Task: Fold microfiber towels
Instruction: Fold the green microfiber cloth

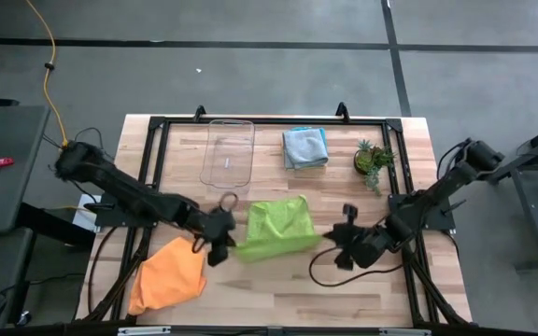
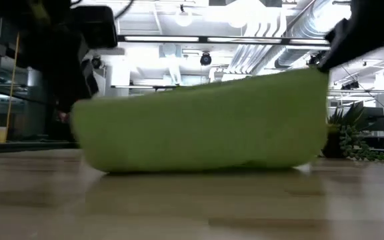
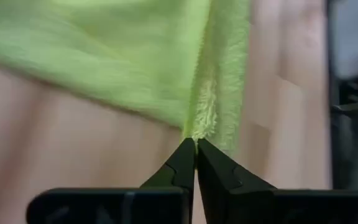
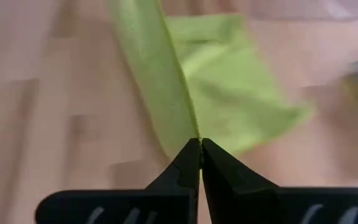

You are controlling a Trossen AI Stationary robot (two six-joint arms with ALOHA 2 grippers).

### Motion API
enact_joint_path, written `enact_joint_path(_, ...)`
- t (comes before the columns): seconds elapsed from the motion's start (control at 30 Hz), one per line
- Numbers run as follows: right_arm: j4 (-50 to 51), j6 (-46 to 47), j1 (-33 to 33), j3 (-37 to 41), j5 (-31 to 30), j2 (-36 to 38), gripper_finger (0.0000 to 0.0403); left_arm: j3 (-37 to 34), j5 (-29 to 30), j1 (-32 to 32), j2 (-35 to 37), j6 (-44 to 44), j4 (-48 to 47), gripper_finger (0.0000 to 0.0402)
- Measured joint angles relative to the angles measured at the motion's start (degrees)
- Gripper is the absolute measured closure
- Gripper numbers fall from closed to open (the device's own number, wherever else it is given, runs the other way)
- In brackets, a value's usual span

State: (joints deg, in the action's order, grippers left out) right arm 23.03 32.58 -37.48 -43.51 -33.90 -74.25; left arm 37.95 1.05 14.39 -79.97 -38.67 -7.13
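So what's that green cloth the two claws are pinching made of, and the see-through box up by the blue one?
The lime green towel looks like soft, fuzzy microfiber: its pinched edge shows a fluffy matte nap between the left gripper tips. The clear tray seems to be hard, glossy plastic, since the wood grain shows straight through it; glass can't be ruled out.

Grey concrete floor [image 1: 250, 75] surrounds the wooden table [image 1: 278, 280], crossed by dark seams — a yellow cable [image 1: 52, 65] trails at ten o'clock. Overhead, white ceiling ducts [image 2: 279, 40] and bright strip lights [image 2: 179, 39].
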Motion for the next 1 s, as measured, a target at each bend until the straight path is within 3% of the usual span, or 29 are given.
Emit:
enact_joint_path(0.2, 20.8, -1.6, 3.0, -13.9, -12.3, 1.0, 0.0403, 0.0, 11.5, -3.5, 15.4, 6.4, -7.7, 0.0400)
enact_joint_path(0.43, 26.0, -10.6, 7.9, -23.0, -19.7, 1.0, 0.0403, 4.3, 16.8, -9.7, 28.7, 16.9, -10.1, 0.0401)
enact_joint_path(0.73, 36.0, -13.6, 10.2, -31.1, -24.3, 0.9, 0.0403, 19.7, 24.4, -12.1, 28.7, 30.5, -21.4, 0.0401)
enact_joint_path(0.87, 38.0, -14.4, 10.1, -34.1, -23.8, 0.9, 0.0403, 21.4, 27.1, -12.1, 28.2, 33.2, -22.9, 0.0401)
enact_joint_path(1.0, 37.4, -14.6, 9.4, -35.2, -18.8, 0.9, 0.0403, 20.8, 29.2, -11.0, 27.1, 33.8, -24.4, 0.0402)
